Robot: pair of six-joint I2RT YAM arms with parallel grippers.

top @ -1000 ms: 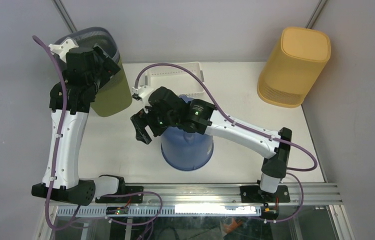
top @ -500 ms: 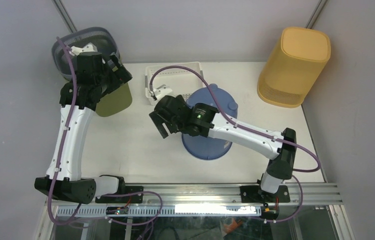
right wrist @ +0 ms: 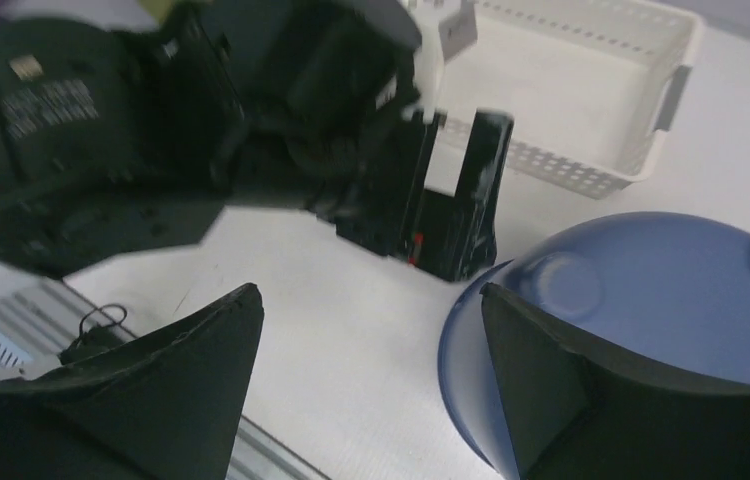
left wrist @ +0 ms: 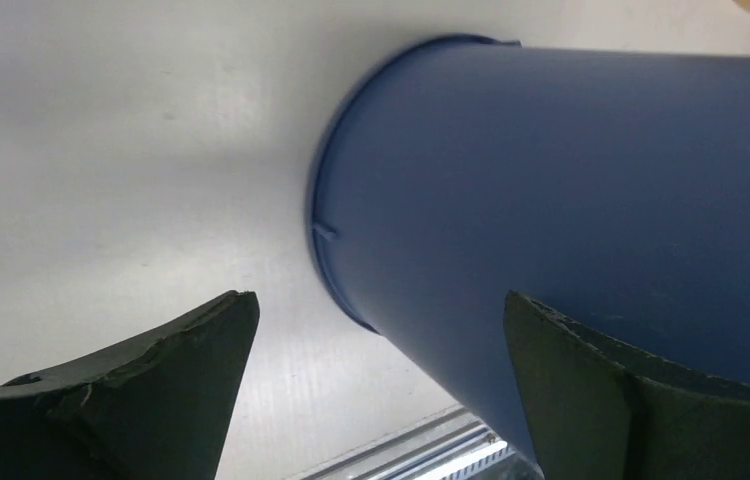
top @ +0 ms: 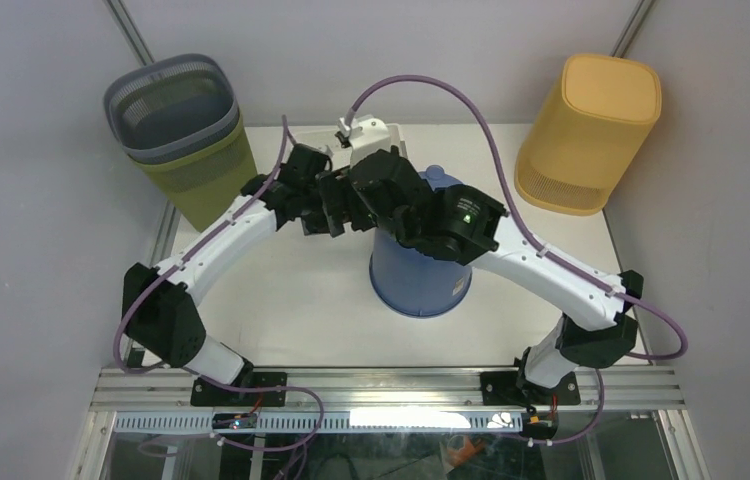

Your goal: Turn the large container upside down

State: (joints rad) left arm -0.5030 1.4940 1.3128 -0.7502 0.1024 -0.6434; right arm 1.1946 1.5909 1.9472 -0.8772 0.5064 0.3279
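Your large container [top: 416,285] is a plain blue plastic bucket just below the middle of the overhead frame. It stands mouth-down, with the wider rim along its lower edge and its top part hidden from above. At the lower right of the right wrist view, its closed base faces up and shows round dimples. Whether the rim sits flat all round, you cannot tell.

Both arms reach inward; left claw [left wrist: 376,300] and right claw [right wrist: 369,290] gape wide
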